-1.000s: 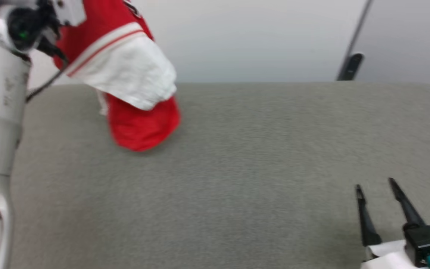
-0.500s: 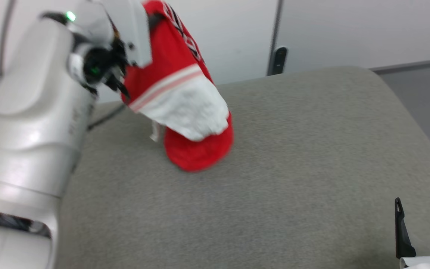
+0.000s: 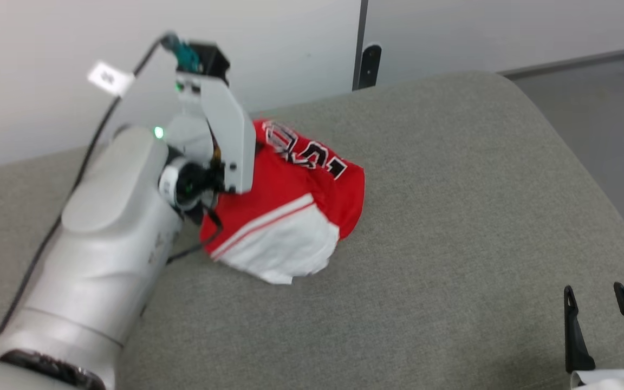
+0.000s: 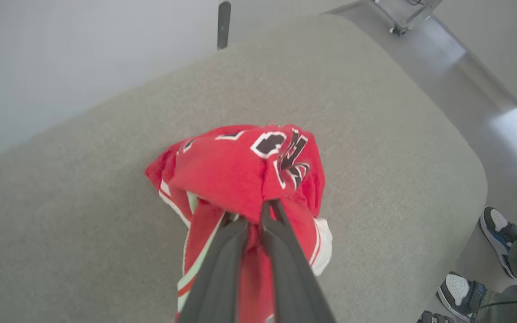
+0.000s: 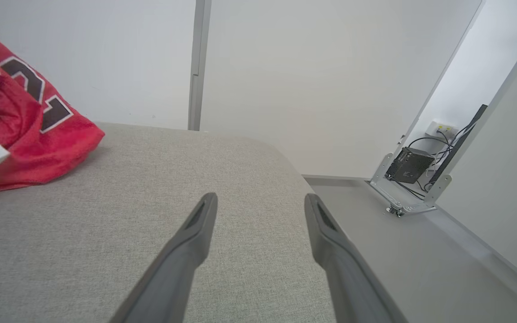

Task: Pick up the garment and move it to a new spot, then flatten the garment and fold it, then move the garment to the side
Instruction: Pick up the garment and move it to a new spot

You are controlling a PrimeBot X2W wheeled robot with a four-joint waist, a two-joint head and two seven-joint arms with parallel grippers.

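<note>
The garment [image 3: 296, 200], red with a white sleeve, striped trim and black-and-white lettering, sits bunched on the grey cushioned surface [image 3: 453, 189] left of centre. In the left wrist view my left gripper [image 4: 254, 215] is shut on a fold of the garment [image 4: 240, 161], its two dark fingers pinching red cloth from above. In the head view the left arm's pale wrist covers those fingertips. Down at the lower right my right gripper [image 3: 593, 292] stands open above the surface with nothing between its fingers. The right wrist view has that gripper [image 5: 260, 202] open, the garment [image 5: 20, 134] far off to its left.
A pale wall with a dark vertical seam [image 3: 363, 54] runs behind the surface. The surface's rounded edge [image 4: 460, 148] drops to a grey floor, where a person's shoes [image 4: 496, 229] stand. A metal bracket with a black box [image 5: 411, 166] sits on the floor by the wall.
The camera has swung and tipped down. My left gripper has lowered the hanging garment, which now rests bunched on the surface, lettering up. The right gripper stays open.
</note>
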